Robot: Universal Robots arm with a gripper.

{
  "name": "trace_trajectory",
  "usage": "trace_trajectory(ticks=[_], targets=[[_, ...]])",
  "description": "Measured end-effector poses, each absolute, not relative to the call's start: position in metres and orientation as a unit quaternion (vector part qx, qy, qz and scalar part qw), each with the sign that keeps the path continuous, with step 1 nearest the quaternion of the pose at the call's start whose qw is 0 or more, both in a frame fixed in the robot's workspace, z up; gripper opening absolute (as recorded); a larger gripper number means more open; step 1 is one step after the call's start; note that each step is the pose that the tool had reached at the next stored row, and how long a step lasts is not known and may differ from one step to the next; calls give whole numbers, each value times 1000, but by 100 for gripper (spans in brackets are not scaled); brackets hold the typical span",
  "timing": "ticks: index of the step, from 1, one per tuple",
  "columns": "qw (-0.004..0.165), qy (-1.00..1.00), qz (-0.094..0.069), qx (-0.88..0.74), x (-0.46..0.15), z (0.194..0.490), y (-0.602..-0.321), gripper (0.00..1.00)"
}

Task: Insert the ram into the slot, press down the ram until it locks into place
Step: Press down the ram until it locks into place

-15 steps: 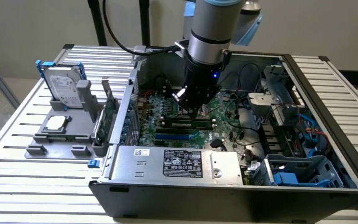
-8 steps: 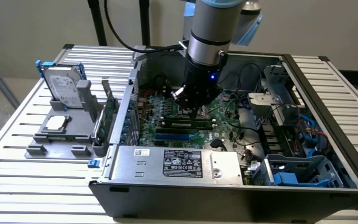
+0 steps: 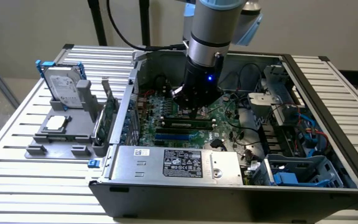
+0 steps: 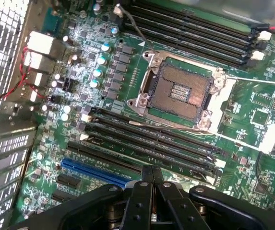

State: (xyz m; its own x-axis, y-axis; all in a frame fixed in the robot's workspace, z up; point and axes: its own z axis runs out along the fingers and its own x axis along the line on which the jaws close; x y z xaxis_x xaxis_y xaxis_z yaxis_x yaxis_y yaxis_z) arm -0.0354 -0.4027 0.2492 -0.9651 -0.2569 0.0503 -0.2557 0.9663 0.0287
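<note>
The ram (image 3: 184, 123), a long thin green stick with dark chips, lies along one of the parallel black slots (image 3: 177, 129) on the motherboard inside the open PC case. My gripper (image 3: 194, 113) hangs straight down over the ram's middle, its tip at or just above the ram's top edge; I cannot tell whether they touch. In the wrist view the two black fingers (image 4: 142, 191) are pressed together with nothing between them, so the gripper (image 4: 151, 168) is shut. Beyond it run several empty black slots (image 4: 147, 139) beside the CPU socket (image 4: 179, 91). The fingers hide little of the ram there.
A shorter blue slot (image 4: 94, 172) lies beside the black ones. The power supply (image 3: 175, 163) fills the case's near side, with cables and a drive cage (image 3: 297, 170) at the exterior view's right. Outside, a grey fixture (image 3: 61, 135) holds a hard drive (image 3: 64, 88) and an upright green card (image 3: 107, 119).
</note>
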Motion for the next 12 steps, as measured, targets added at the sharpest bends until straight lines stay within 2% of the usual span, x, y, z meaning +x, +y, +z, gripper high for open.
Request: trace_trajectory(ticks=[12], targets=[[25, -999, -14, 21, -35, 247, -403, 11]])
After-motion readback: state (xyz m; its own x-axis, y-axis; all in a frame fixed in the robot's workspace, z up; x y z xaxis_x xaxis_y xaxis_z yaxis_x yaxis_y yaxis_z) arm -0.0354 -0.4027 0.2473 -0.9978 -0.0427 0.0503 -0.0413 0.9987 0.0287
